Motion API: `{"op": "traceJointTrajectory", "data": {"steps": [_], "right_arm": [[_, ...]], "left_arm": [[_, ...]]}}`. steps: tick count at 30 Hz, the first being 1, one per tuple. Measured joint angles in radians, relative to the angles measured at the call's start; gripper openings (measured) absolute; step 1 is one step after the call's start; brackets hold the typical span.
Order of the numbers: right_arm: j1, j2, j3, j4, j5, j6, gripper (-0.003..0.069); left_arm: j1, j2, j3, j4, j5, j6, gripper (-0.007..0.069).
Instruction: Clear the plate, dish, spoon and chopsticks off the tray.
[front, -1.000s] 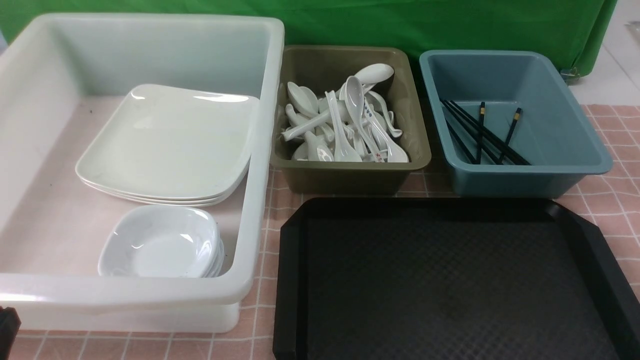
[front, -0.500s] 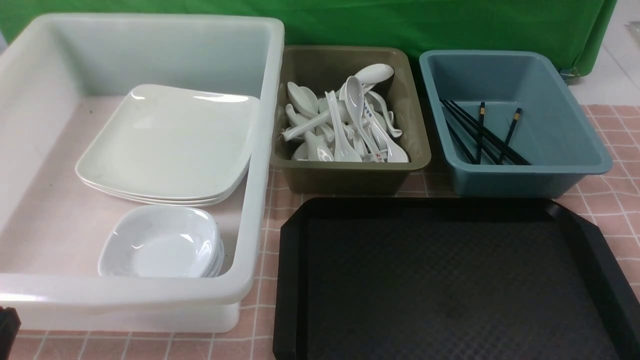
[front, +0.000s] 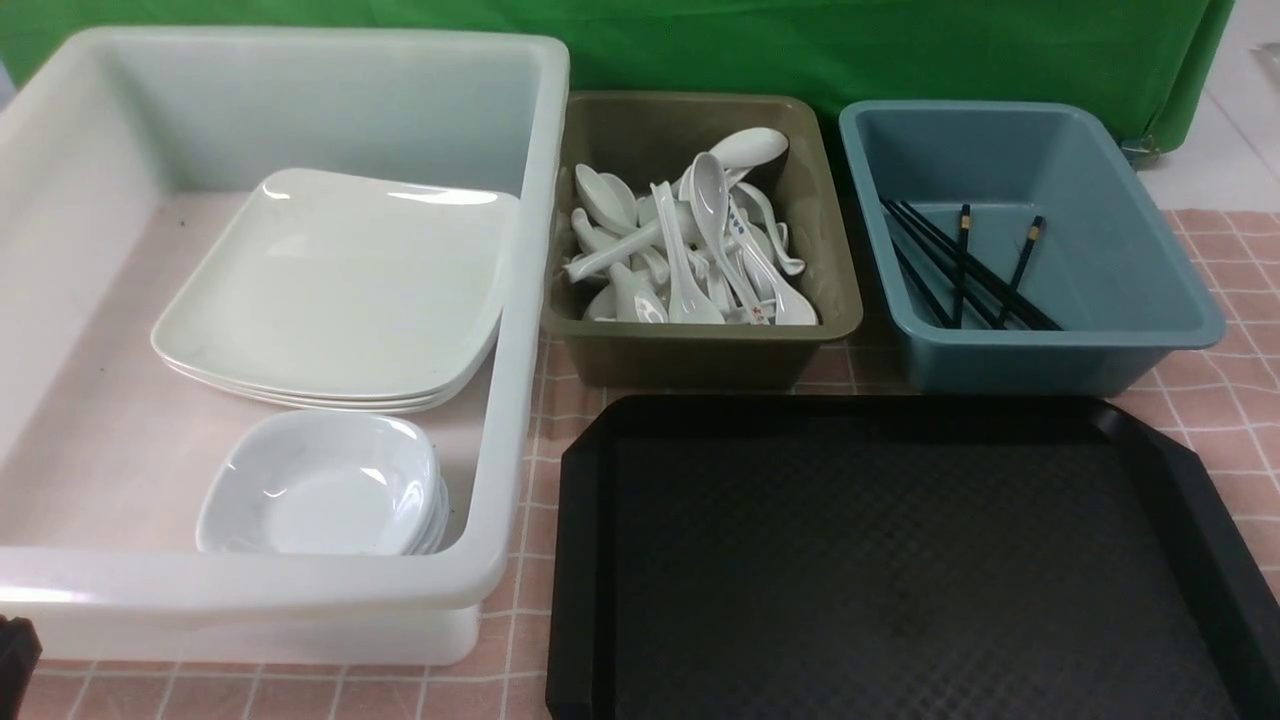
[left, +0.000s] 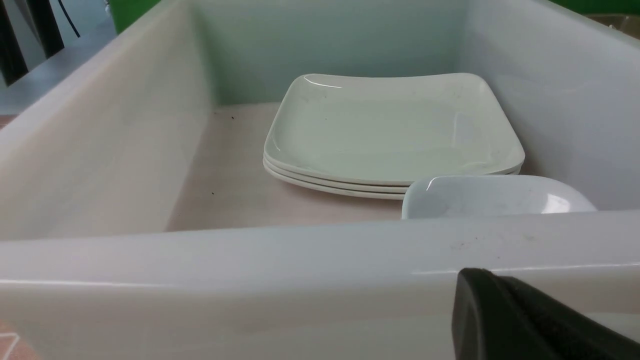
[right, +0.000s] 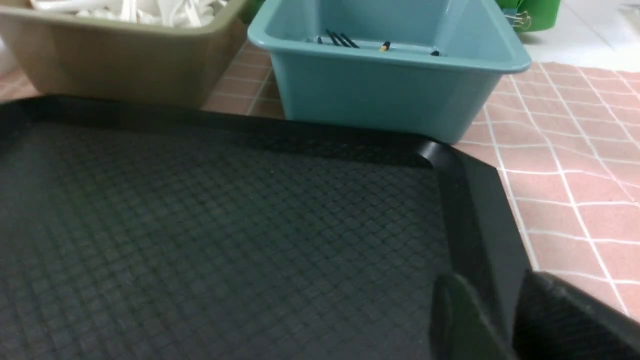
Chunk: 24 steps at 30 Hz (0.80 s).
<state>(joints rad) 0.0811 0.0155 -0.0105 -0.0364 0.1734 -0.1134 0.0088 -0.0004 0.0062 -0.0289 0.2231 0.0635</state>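
The black tray (front: 900, 560) lies bare at the front right, also in the right wrist view (right: 200, 225). The plate (front: 340, 280) tops a stack in the white tub (front: 250, 595), seen too in the left wrist view (left: 390, 125). The dish (front: 320, 480) tops a small stack in front of it. The red-marked spoon (front: 752, 300) lies among spoons in the olive tub (front: 700, 355). The chopsticks (front: 965, 265) lie in the blue tub (front: 1050, 360). My left gripper (left: 475, 280) is shut and empty outside the white tub's near wall. My right gripper (right: 500, 285) hangs narrowly open and empty over the tray's right rim.
The three tubs stand side by side along the back and left, on a pink checked cloth (front: 1230, 400). A green curtain (front: 800, 50) closes off the rear. Only a corner of my left arm (front: 15, 650) shows in the front view.
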Motion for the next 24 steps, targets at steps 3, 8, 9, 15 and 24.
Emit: {"op": "traceJointTrajectory", "data": {"steps": [3,8,9,15,24], "right_arm": [[-0.008,0.0,0.0,0.0,0.0,0.005,0.024],[-0.038,0.0,0.0,0.003,0.001,0.028,0.024],[-0.037,0.0,0.0,0.003,0.001,0.029,0.024],[-0.037,0.0,0.0,0.003,0.001,0.031,0.024],[-0.037,0.0,0.0,0.003,0.001,0.031,0.024]], "left_arm": [[0.0,0.0,0.0,0.0,0.0,0.0,0.0005],[0.0,0.0,0.0,0.0,0.0,0.001,0.0005],[0.0,0.0,0.0,0.0,0.0,0.001,0.0005],[0.0,0.0,0.0,0.0,0.0,0.003,0.0005],[0.0,0.0,0.0,0.0,0.0,0.003,0.0005]]}}
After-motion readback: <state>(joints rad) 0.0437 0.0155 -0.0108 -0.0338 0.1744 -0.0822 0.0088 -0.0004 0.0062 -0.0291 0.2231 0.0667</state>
